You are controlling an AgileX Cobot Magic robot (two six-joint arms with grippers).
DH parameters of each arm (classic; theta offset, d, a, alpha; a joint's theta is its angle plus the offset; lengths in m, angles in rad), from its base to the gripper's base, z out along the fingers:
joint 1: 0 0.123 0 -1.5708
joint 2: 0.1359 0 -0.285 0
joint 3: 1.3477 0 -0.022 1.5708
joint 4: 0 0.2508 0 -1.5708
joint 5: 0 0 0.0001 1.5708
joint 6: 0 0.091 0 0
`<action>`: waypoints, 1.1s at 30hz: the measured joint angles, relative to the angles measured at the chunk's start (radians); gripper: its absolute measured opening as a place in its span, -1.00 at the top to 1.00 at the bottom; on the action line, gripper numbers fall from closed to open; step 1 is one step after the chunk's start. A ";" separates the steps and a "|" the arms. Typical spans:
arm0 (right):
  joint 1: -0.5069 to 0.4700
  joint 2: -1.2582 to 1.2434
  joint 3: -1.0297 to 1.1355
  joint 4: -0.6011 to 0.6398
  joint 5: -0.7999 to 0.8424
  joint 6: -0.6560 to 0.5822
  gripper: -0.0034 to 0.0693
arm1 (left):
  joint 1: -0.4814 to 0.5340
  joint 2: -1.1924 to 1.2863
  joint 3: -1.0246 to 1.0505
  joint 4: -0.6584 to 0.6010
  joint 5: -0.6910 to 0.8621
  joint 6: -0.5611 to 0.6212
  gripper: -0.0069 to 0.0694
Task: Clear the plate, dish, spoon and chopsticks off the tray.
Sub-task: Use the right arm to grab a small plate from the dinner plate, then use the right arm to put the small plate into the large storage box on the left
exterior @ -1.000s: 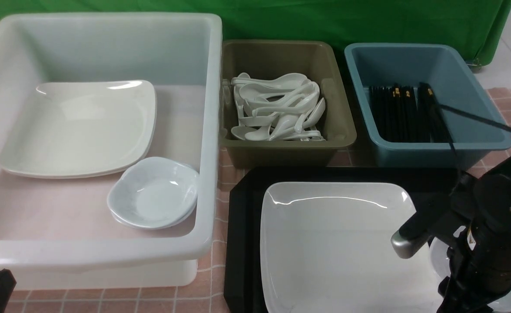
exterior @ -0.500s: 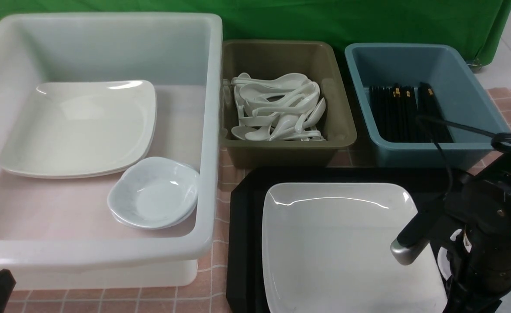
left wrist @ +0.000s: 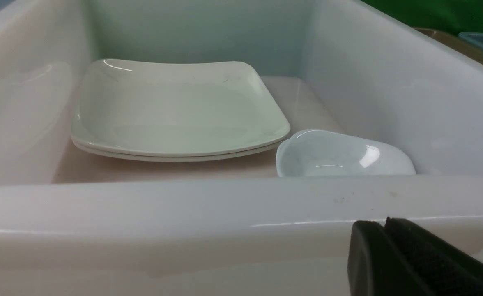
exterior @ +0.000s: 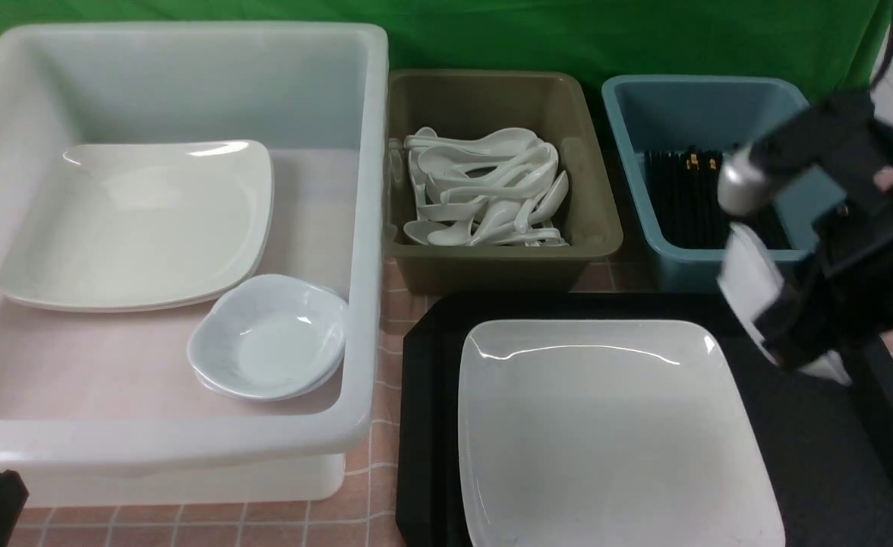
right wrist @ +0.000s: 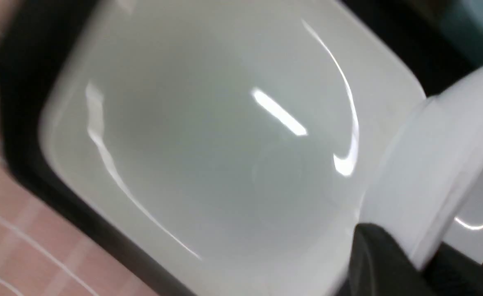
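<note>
Dish-clearing step: with right jaws pinching the tilted dish (exterior: pixel 746 281) raised at mid-right of frame above the tray (exterior: pixel 818 456), and left jaws pressed together at lower left, carry leftward over the plate (exterior: pixel 606 425) into the white tub (exterior: pixel 370 228).

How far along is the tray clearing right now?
Looks done: no spoon or chopsticks on the tray. In hand: the right gripper holds the dish, lifted and tilted above the tray. Left: the plate, resting on the tray.
</note>
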 joint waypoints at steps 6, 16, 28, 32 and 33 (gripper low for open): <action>0.147 0.081 -0.218 0.362 -0.114 -0.276 0.70 | 0.000 0.000 0.000 0.000 0.000 0.000 0.76; 0.394 0.502 -0.575 0.288 -0.144 -0.350 0.70 | 0.000 0.000 0.000 -0.005 0.000 0.001 0.76; 0.458 0.922 -0.867 -0.124 -0.147 -0.173 0.70 | 0.000 0.000 0.000 0.000 0.000 0.001 0.76; 0.459 0.948 -0.869 -0.129 -0.147 -0.171 0.68 | 0.000 0.000 0.000 0.000 0.000 0.001 0.76; 0.459 0.950 -0.869 -0.129 -0.148 -0.170 0.67 | 0.000 0.000 0.000 0.000 0.000 0.001 0.76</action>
